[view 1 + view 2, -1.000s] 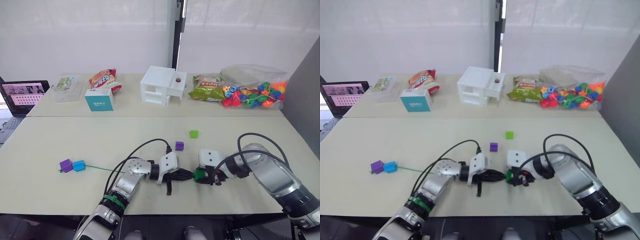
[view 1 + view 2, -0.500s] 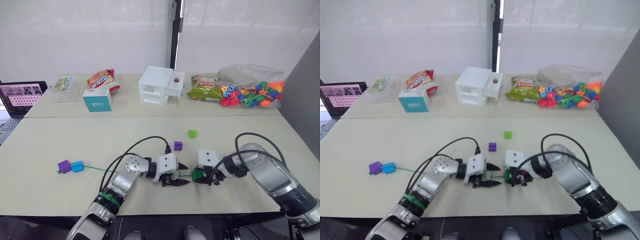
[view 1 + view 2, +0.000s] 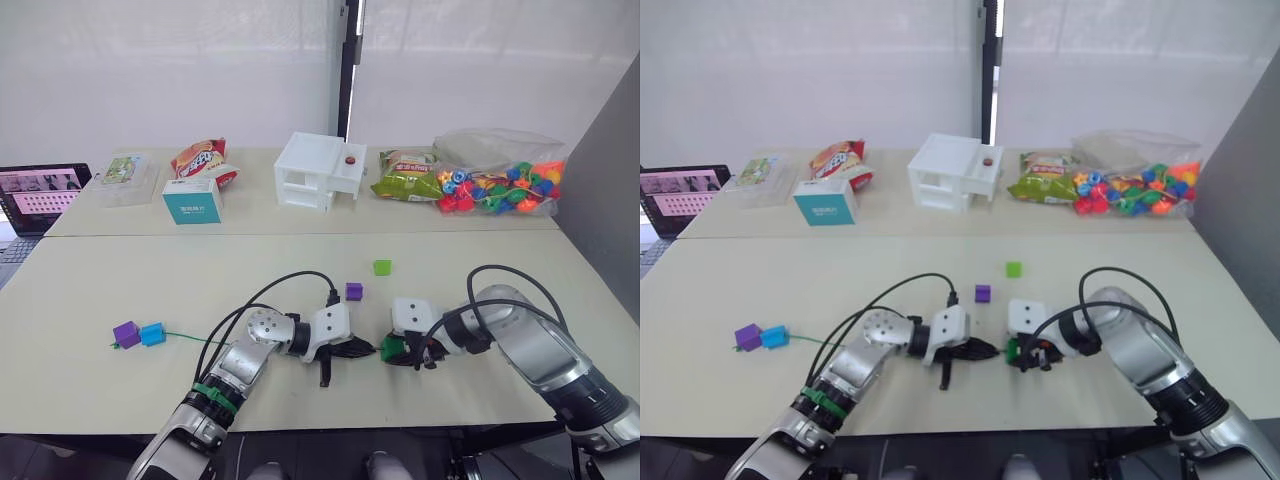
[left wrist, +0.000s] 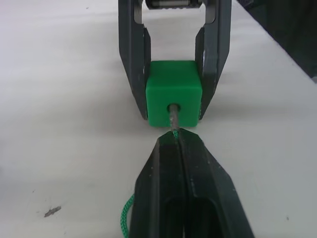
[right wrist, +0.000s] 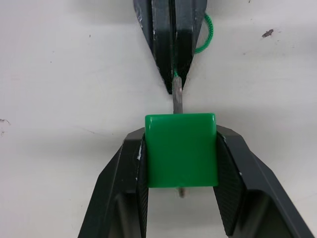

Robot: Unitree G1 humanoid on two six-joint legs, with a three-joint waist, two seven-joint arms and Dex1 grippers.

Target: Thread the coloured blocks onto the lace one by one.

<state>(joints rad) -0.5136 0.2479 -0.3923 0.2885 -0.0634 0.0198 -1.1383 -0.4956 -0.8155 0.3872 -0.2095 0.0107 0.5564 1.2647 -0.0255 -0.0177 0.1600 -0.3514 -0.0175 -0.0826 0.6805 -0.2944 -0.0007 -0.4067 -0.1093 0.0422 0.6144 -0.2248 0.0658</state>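
Sitting mid-table, tip to tip: left gripper (image 3: 362,350) at nine o'clock of right gripper (image 3: 398,352). Lying farther at nine: two blocks (image 3: 139,334) on the lace (image 3: 190,337).

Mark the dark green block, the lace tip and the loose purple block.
dark green block (image 5: 181,148), right wrist view, top face.
lace tip (image 5: 177,100), right wrist view, grey shaft entering the block.
loose purple block (image 3: 353,291), left eye view, top face.

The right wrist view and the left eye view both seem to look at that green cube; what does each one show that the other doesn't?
The right wrist view alone shows the grey tip of the lace entering the dark green cube and poking out at its far side.

The left eye view alone shows the purple cube and blue cube already on the lace, a loose purple cube, a light green cube, and the bag of beads.

Both show the right gripper clamping the dark green cube and the left gripper pinching the lace.
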